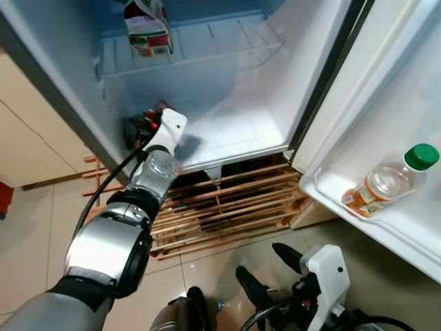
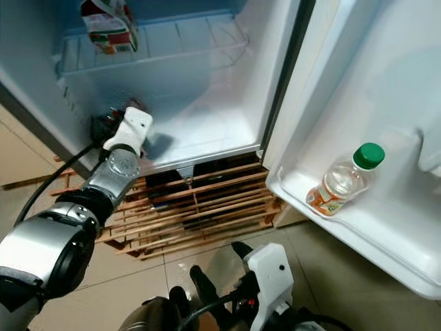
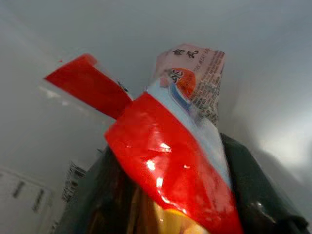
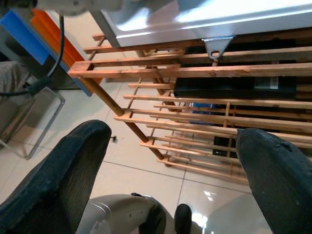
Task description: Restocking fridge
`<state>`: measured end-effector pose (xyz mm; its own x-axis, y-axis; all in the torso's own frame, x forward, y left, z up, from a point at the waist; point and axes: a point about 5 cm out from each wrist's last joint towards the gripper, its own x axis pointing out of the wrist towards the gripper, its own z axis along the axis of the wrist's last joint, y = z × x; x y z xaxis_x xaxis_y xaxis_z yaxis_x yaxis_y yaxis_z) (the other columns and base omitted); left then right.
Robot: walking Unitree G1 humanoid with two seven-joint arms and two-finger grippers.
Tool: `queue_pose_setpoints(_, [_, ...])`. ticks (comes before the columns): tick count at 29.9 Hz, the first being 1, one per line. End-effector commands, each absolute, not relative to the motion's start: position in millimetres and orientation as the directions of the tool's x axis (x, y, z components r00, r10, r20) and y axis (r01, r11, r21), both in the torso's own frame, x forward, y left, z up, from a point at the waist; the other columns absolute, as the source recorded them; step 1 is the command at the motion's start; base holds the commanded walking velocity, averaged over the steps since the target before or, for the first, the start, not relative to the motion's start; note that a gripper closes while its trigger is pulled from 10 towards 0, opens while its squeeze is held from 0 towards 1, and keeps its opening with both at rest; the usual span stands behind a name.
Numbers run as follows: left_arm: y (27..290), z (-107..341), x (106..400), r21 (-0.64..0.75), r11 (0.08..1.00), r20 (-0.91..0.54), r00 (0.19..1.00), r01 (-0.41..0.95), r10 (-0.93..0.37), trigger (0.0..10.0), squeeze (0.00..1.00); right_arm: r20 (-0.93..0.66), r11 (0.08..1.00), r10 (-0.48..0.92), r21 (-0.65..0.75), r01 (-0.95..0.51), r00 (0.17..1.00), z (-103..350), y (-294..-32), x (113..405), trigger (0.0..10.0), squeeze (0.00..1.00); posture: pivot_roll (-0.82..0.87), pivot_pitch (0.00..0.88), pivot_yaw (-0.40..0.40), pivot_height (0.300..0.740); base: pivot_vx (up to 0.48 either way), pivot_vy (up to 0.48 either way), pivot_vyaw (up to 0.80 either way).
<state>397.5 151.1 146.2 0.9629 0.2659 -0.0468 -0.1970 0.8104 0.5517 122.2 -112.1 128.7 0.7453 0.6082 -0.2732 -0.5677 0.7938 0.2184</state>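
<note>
The robot's left gripper (image 1: 143, 126) reached onto the lower floor of the open fridge (image 1: 227, 131), its fingers closed around a red-and-clear snack packet (image 3: 165, 161); the packet sat at the fridge's left wall, low down, its long axis running along the fingers and its crimped end pointing into the cabinet, as the left wrist view showed; a red, white and green packet stood upright on the wire shelf (image 1: 207, 52) above, and a green-capped bottle (image 1: 389, 181) stood upright in the door rack (image 1: 358, 224); the right gripper (image 4: 175, 161) hung over the tiled floor (image 1: 41, 227), spread wide and empty; to finish well, the arm would probably need to settle the packet flat before letting go, clear of the wall, so it would not slide forward.
</note>
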Motion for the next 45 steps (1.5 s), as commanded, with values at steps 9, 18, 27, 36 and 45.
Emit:
queue_pose_setpoints(9, [139.4, 171.3, 405.4, 0.431, 0.858, 0.019, 0.953, -0.28, 0.301, 10.0, 1.0, -0.298, 0.79, 0.612, 0.21, -0.575, 0.732, 119.2, -104.5, 123.7, 10.0, 0.0, -0.48, 0.232, 0.079, 0.74, 0.0, 0.0, 0.0])
queue_pose_setpoints(18, [93.2, 168.0, 401.5, 0.253, 0.95, -0.02, 0.981, -0.183, 0.195, 10.0, 1.0, -0.279, 0.776, 0.63, 0.18, -0.605, 0.725, 107.5, -72.7, 146.3, 10.0, 0.0, -0.44, 0.192, 0.081, 0.74, 0.0, 0.0, 0.0])
queue_pose_setpoints(27, [80.2, 174.5, 399.2, 0.194, 0.979, 0.072, 0.996, -0.059, 0.046, 10.0, 1.0, -0.178, 0.75, 0.66, 0.212, -0.626, 0.73, 108.6, -36.0, 181.7, 10.0, 0.0, -0.37, 0.133, 0.079, 0.74, 0.0, 0.0, 0.0])
queue_pose_setpoints(36, [91.7, 163.1, 374.9, 0.168, 0.973, 0.176, 0.966, 0.159, -0.188, 10.0, 0.0, -0.155, 0.752, 0.659, 0.178, -0.635, 0.736, 93.5, -6.4, 218.4, 10.0, 0.0, -0.26, 0.028, 0.086, 0.74, 0.0, 0.0, 0.0])
queue_pose_setpoints(45, [117.9, 127.4, 303.0, 0.044, 0.954, 0.11, 0.948, 0.295, -0.298, 10.0, 0.0, -0.152, 0.887, 0.462, 0.082, -0.455, 0.874, 75.9, 8.3, 257.1, 10.0, 0.0, -0.18, 0.0, 0.074, 0.74, 0.0, 0.0, 0.0])
